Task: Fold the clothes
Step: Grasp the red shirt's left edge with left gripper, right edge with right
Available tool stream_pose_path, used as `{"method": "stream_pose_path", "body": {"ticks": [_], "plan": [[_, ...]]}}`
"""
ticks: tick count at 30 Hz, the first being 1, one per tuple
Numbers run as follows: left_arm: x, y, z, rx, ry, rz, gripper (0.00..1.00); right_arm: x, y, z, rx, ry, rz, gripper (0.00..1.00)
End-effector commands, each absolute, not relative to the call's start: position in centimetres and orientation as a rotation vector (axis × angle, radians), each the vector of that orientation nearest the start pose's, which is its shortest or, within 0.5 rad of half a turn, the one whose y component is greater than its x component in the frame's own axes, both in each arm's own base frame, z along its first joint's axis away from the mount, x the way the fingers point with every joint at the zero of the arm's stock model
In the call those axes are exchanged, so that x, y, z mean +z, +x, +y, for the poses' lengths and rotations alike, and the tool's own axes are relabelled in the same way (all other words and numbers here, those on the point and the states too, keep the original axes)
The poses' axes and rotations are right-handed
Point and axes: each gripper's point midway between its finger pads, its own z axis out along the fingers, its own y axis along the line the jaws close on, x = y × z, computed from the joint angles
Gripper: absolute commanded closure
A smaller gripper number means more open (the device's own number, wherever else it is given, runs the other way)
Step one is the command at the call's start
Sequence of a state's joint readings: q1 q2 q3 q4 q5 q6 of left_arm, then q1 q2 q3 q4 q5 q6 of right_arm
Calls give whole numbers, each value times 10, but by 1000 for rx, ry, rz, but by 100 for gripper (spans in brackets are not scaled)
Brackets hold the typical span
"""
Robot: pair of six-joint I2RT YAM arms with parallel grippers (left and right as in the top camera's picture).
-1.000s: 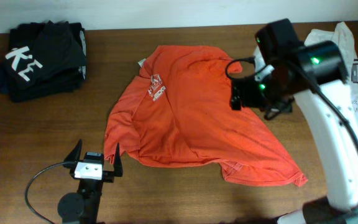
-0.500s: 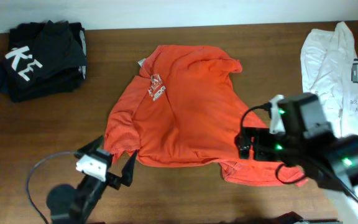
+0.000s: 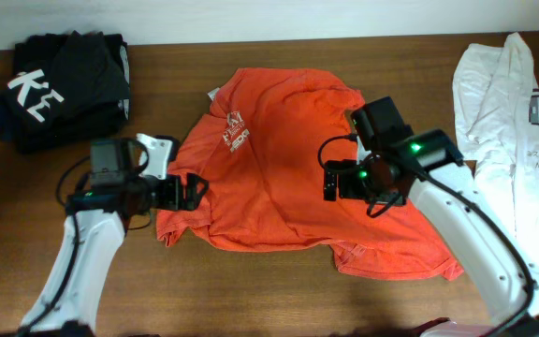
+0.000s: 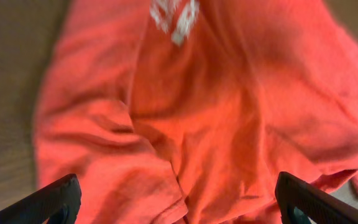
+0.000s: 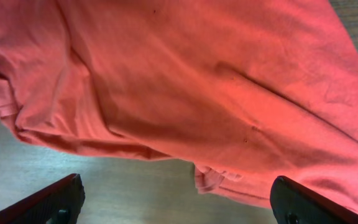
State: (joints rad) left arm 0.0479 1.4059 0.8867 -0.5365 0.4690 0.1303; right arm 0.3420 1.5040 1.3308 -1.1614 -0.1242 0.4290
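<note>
Hovering over a red-orange shirt (image 3: 279,159) that lies crumpled in the middle of a brown table (image 3: 363,304), I have both arms reaching in from the near side in the overhead view. The shirt's white logo (image 3: 236,131) sits toward its 11 o'clock side, and its longest corner trails off toward 5 o'clock.

My left gripper (image 3: 193,190) is at the shirt's 8 o'clock edge and points toward 3 o'clock. Its jaws are spread wide and empty. In the left wrist view the two dark fingertips (image 4: 48,202) sit at the bottom corners, with blurred orange cloth filling the space between them.

My right gripper (image 3: 330,181) is over the shirt's 3 o'clock part and points toward 9 o'clock. Its jaws are also spread wide, holding nothing. In the right wrist view its fingertips (image 5: 316,202) frame a wrinkled hem with bare wood beside it.

Neither set of fingers touches the cloth.

A black pile (image 3: 59,89) with white letters rests at the table's 10 o'clock corner. A white T-shirt (image 3: 503,122) lies along the 3 o'clock edge, close beside the orange one.
</note>
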Motion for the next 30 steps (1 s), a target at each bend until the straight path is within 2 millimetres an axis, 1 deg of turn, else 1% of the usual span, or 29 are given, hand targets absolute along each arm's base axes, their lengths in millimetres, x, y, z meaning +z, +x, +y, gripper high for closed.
{"method": "stream_pose_path", "body": {"ticks": [1,2,3,4,5,7,8,9,11,12,13,14,15,16,20,22,24,25,26,28,29,30], "plan": [[69,339,-65,-348,235,2686,1,149,288,126,285,90,2971,1],[64,338,-68,-342,252,2701,1,147,288,126,283,90,2975,1],[61,337,-76,-358,277,2705,1,147,288,126,283,90,2975,1],[60,334,-87,-391,315,2706,1,147,288,126,283,90,2975,1],[60,333,-93,-406,337,2704,1,147,288,126,283,90,2975,1],[60,333,-96,-385,354,2701,1,147,288,126,283,90,2974,1],[59,333,-93,-370,285,2718,1,147,288,126,283,89,2973,1],[56,333,-83,-309,168,2749,1,148,289,126,285,89,2970,1],[51,330,-70,-146,39,2780,1,148,291,127,288,88,2962,1],[50,328,-68,-79,-18,2785,1,148,292,127,292,87,2956,1],[49,325,-64,3,-150,2782,1,149,294,128,294,87,2949,1],[49,322,-64,26,-222,2778,1,149,294,128,295,86,2949,1],[49,322,-67,12,-230,2779,3,149,294,128,295,86,2949,1],[47,322,-67,12,-245,2783,7,149,294,128,295,87,2949,1],[26,322,-67,40,-243,2826,7,149,294,128,295,86,2949,1],[17,325,-63,82,-247,2828,7,149,294,128,295,86,2950,1],[11,330,-64,82,-247,2823,8,149,294,128,295,87,2950,1],[12,331,-62,95,-250,2814,11,149,294,128,295,87,2950,1],[13,334,-58,131,-255,2798,17,149,294,128,294,87,2950,1],[16,337,-57,141,-257,2786,28,149,294,128,294,87,2950,1],[18,339,-57,137,-257,2782,43,149,294,128,294,87,2950,1],[18,339,-57,137,-258,2780,49,149,294,128,294,87,2950,1]]}}
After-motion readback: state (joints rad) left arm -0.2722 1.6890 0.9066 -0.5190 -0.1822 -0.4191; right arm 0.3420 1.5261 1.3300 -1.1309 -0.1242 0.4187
